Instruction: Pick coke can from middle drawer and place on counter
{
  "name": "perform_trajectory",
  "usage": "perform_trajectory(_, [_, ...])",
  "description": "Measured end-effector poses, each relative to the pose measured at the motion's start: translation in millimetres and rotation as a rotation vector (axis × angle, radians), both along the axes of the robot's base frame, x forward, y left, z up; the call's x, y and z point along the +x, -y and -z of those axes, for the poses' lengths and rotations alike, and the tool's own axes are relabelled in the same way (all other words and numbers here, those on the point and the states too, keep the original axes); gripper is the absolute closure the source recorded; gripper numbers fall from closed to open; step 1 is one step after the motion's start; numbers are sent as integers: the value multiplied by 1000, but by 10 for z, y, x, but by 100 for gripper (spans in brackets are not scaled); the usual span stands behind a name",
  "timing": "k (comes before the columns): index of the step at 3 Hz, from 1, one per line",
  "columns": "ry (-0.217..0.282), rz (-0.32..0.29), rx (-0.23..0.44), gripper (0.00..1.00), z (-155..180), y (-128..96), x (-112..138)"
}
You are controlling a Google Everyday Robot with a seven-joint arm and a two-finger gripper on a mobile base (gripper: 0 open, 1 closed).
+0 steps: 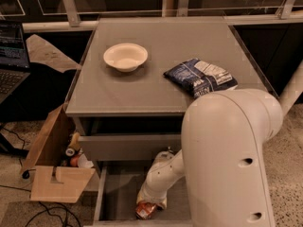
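The middle drawer [118, 193] is pulled open below the counter [156, 56]. The red coke can [146, 210] is in it, near the front edge. My gripper [150, 203] reaches down into the drawer at the end of the white arm and is right at the can, covering its top. The arm's large white body hides the right side of the drawer.
A cream bowl [125, 56] and a blue-and-white chip bag [200, 76] lie on the counter. The upper drawer front [128, 147] is closed above the open one. An open cardboard box [54, 160] with small items stands on the floor at the left. A laptop [12, 56] is at the far left.
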State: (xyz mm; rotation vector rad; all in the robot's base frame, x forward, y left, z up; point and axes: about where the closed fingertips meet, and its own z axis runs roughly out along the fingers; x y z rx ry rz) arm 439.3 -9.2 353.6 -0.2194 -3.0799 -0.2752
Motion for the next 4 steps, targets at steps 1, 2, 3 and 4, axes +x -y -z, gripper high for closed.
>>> perform_trajectory(1, [0, 0, 0, 100, -2, 0, 0])
perform_trajectory(2, [0, 0, 0, 100, -27, 0, 1])
perform_trajectory(3, [74, -2, 77, 100, -326, 80, -76])
perform_trajectory(4, [252, 15, 199, 100, -932, 509, -122])
